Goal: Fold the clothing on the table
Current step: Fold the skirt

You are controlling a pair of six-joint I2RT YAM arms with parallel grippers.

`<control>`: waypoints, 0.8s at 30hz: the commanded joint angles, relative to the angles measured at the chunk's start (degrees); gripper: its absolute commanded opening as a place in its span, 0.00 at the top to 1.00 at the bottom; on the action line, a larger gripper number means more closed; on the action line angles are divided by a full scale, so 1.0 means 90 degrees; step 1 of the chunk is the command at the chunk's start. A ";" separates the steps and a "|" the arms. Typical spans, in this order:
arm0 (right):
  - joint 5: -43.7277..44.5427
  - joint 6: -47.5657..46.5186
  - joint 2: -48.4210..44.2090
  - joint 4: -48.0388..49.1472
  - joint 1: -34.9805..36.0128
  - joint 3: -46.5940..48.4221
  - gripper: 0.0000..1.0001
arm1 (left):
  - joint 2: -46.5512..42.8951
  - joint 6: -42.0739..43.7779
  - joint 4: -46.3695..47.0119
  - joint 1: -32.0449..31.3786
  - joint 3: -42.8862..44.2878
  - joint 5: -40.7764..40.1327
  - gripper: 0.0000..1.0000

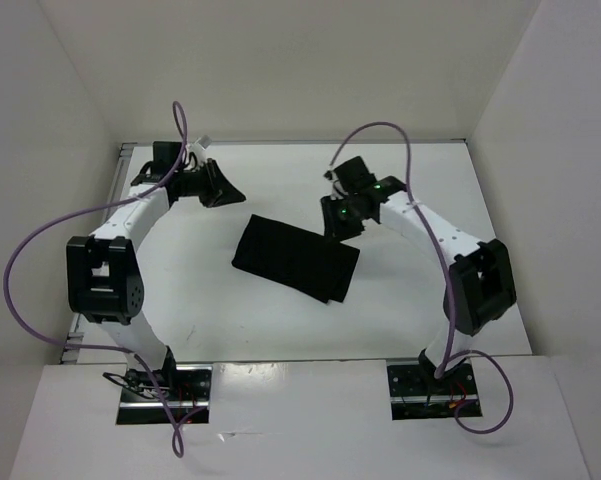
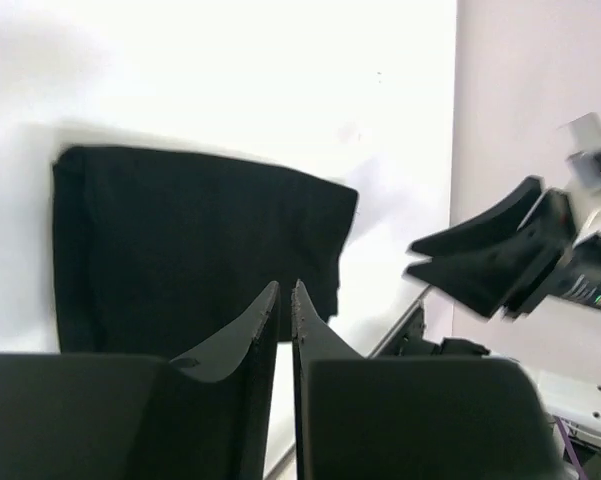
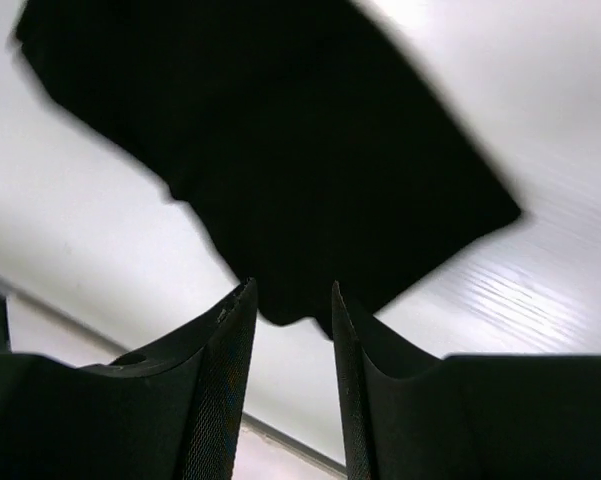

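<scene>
Black clothing lying flat as a slanted rectangle near the middle of the white tabletop, edges fairly straight, one short end toward the far left and the other toward the near right. Over its far right corner, the right gripper, jaws parted to a moderate gap with nothing between them; hard to tell whether touching the fabric. Farther off, toward the far left and clear of the cloth, the left gripper, jaws drawn almost together with only a thin slit between, also empty. White walls around three sides.
</scene>
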 commanded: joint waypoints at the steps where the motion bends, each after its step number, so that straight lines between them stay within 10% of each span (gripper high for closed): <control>1: 0.0151 0.0561 -0.0300 0.0172 -0.0538 -0.0476 0.58 | 0.0554 -0.0156 0.0101 -0.0068 0.0248 -0.0067 0.85; 7: 0.0073 0.0629 -0.0623 0.0290 -0.1115 -0.0554 0.58 | 0.0963 -0.0098 -0.0036 -0.0068 0.0327 -0.1512 0.95; 24: -0.0073 0.0814 -0.0252 0.0524 -0.1750 -0.0789 0.58 | 0.1228 0.0030 -0.0622 -0.0068 -0.0747 -0.2051 1.00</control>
